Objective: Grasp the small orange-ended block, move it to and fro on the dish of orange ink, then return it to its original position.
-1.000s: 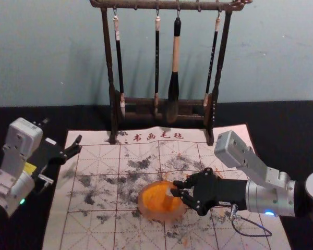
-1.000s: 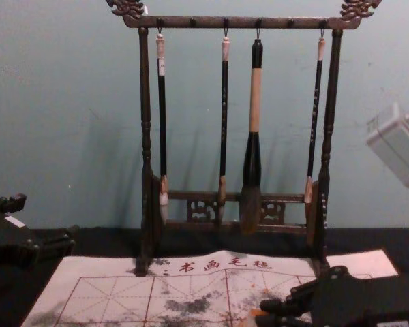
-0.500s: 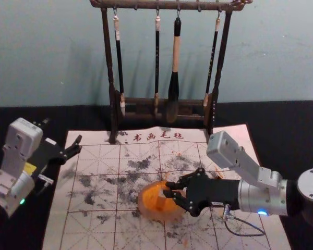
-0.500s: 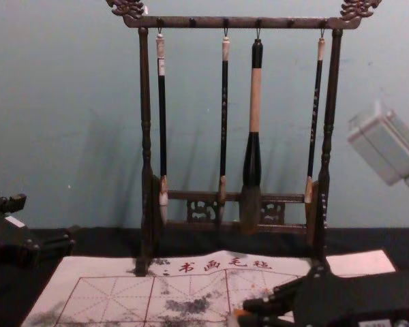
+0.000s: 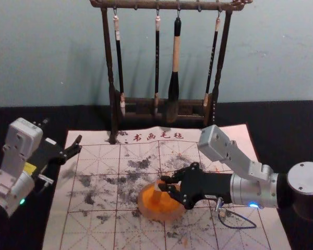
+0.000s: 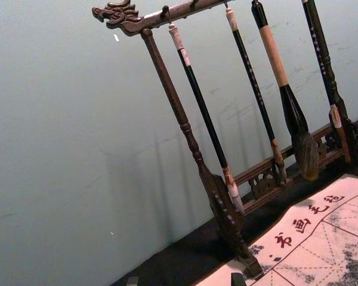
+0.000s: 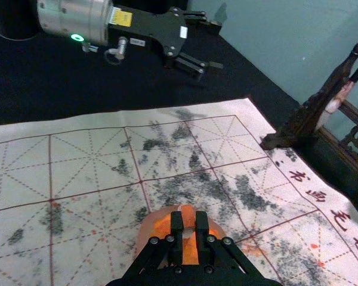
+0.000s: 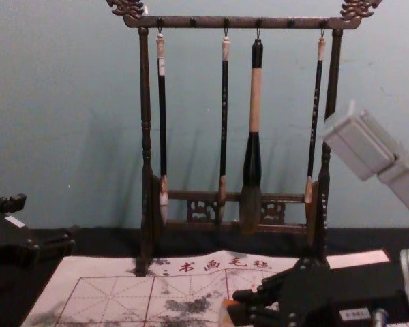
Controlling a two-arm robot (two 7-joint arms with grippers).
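The small orange-ended block (image 7: 187, 214) is pinched between the fingers of the right gripper (image 5: 164, 183), over the ink dish (image 5: 144, 208). It looks light and firm, probably slick where inked; best held by its clean sides. Beneath the fingers spreads a blotched mat (image 5: 94, 229); well to their left, the idle left gripper (image 5: 62, 130) has its fingers parted. Beyond them stand a brush rack (image 5: 172, 5) and bare wall (image 5: 52, 52).

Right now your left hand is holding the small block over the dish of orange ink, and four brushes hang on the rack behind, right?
No: the head view shows the right gripper holding the small block over the dish of orange ink; the left gripper is near the left edge of the mat. Four brushes do hang on the rack behind.
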